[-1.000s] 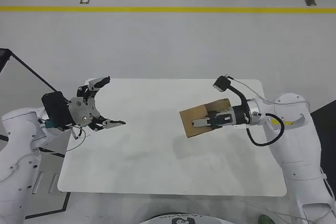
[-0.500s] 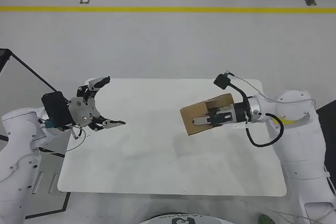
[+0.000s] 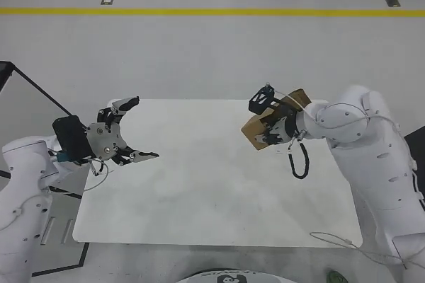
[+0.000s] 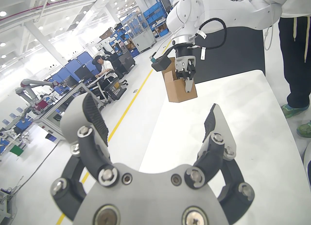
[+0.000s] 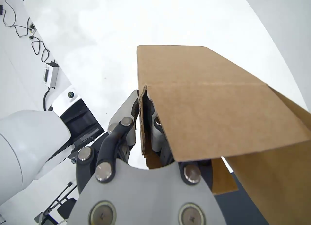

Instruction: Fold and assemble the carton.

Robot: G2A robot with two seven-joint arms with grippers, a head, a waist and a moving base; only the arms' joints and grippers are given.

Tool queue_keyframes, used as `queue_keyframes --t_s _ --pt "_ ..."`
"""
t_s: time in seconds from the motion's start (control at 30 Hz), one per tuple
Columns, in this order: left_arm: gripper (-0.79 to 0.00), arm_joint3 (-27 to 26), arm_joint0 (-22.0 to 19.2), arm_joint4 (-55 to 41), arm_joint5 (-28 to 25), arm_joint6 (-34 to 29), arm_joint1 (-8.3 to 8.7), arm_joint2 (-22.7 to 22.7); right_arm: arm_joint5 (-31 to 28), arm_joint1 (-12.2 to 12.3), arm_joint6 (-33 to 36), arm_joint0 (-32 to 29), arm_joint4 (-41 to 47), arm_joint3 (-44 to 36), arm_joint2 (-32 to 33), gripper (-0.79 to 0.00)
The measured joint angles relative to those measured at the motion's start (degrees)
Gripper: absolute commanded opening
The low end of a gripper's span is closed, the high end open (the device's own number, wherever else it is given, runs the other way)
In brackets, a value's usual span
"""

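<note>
A brown cardboard carton [image 3: 253,133], partly unfolded with loose flaps, hangs above the white table [image 3: 212,205] near its back right part. My right gripper [image 3: 270,134] is shut on one wall of it. In the left wrist view the carton [image 4: 181,91] hangs from the right gripper [image 4: 188,82] with its lower edge just over the table [image 4: 218,126]. The right wrist view has the carton [image 5: 206,104] pinched between the right gripper's [image 5: 142,119] fingers. My left gripper [image 3: 144,127] stands open and holds nothing at the table's left edge; its fingers [image 4: 94,112] are spread wide.
A black frame [image 3: 7,78] stands on the floor left of the table, and a dark panel [image 3: 421,152] stands to its right. Cables [image 5: 36,46] and a small box lie on the floor beside the table.
The right arm has lowered the carton and swung it toward the table's back right, turning it from a flat tilt to more upright. The left arm has kept still.
</note>
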Motion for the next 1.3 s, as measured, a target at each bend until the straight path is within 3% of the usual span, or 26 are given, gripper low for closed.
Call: queue_keyframes --t_s 0.2,0.3,0.5,0.67,1.1,1.3 --pt "0.000 0.0 0.0 0.0 0.0 0.0 0.00 0.0 -0.4 0.0 -0.5 -0.4 -0.5 -0.2 -0.3 -0.785" --pt "0.000 0.0 0.0 0.0 0.0 0.0 0.00 0.0 -3.6 0.3 -0.5 -0.2 -3.3 -0.5 -1.8 -0.785" --pt "0.000 0.0 0.0 0.0 0.0 0.0 0.00 0.0 -6.9 2.4 -3.3 5.4 -7.3 1.2 -11.5 -0.785" --pt "0.000 0.0 0.0 0.0 0.0 0.0 0.00 0.0 -11.5 4.9 -7.9 13.4 -3.6 5.2 -23.6 -0.785" --pt "0.000 0.0 0.0 0.0 0.0 0.0 0.00 0.0 -11.8 4.9 -8.4 12.4 -4.7 4.9 -23.0 -0.785" --pt "0.000 0.0 0.0 0.0 0.0 0.0 0.00 0.0 -16.7 4.6 -13.1 17.5 -10.9 7.7 -34.6 -0.785"
